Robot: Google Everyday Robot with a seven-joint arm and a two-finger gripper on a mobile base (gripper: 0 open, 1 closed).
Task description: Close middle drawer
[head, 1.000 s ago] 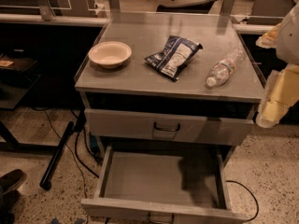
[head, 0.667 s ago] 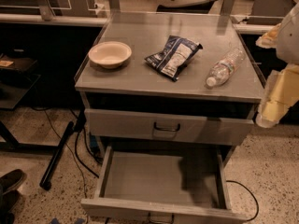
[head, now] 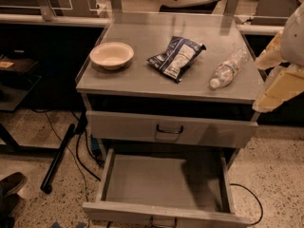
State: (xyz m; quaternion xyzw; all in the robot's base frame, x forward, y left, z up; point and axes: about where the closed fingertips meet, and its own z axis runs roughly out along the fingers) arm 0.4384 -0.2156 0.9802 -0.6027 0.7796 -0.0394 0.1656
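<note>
No drawer movement since before: middle drawer point(head: 161, 182) fully out, pincer point(head: 278, 87) at right edge of cabinet point(head: 156, 34), grip state unclear.

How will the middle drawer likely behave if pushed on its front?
The middle drawer, wide open, looks like rigid metal, so it should probably slide straight in. A push near its centre handle likely avoids skewing. The end effector hangs right of the cabinet, clear of it.

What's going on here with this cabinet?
A robot is meant to shut the middle drawer, which stands pulled far out and empty. Its gripper hangs at the picture's right edge, beside the cabinet top, above the drawer and not touching it. A bowl, snack bag and bottle lie on top.
</note>
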